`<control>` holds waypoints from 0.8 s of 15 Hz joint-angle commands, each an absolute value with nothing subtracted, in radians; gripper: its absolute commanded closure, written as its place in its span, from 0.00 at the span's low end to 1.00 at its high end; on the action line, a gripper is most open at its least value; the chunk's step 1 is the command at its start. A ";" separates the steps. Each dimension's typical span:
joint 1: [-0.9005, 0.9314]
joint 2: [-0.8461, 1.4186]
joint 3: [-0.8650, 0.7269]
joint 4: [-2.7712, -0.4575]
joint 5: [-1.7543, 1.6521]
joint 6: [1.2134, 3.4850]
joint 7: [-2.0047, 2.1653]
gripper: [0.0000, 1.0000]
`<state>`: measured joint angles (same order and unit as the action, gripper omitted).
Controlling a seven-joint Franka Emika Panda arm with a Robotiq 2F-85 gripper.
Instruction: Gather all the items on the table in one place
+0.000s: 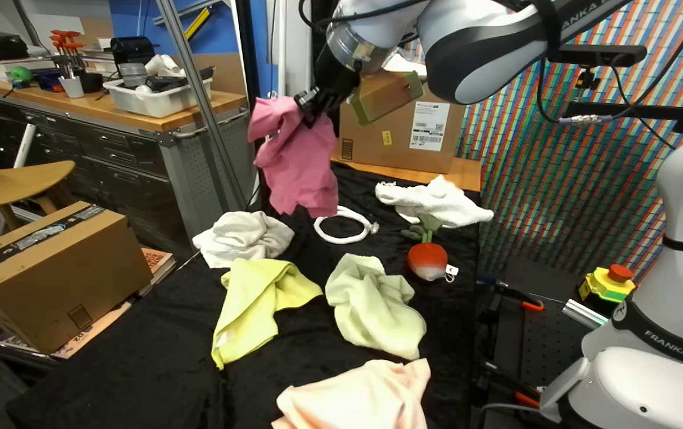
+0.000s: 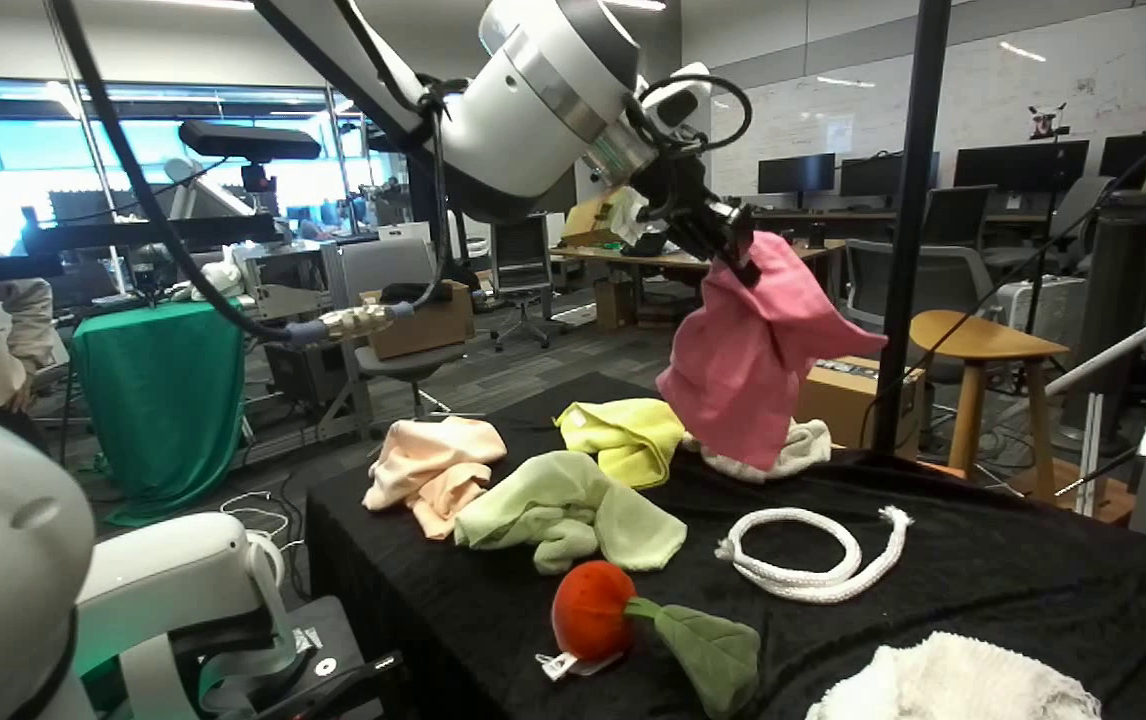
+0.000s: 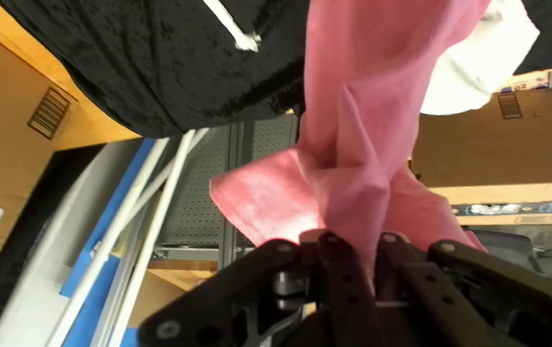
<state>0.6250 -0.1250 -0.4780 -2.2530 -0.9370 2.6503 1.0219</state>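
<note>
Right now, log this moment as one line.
gripper: shut on pink cloth; pink cloth: hanging; on black table: white rope, red toy, yellow cloth, green cloth, peach cloth, off-white cloth, white cloth; gathering: unfinished

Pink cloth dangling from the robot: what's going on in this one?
The robot's gripper is shut on the pink cloth, which hangs in the air over the black table. Spread over the table lie a yellow cloth, a pale green cloth, a peach cloth, an off-white cloth, a bright white cloth, a coiled white rope and a red radish-shaped toy. They are not yet gathered in one place.
</note>
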 commanded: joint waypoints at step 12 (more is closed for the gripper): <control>0.073 0.054 -0.085 -2.327 -0.828 2.626 1.069 0.64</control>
<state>0.1113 0.0529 -0.1230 -2.3313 -0.8683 2.6357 1.0772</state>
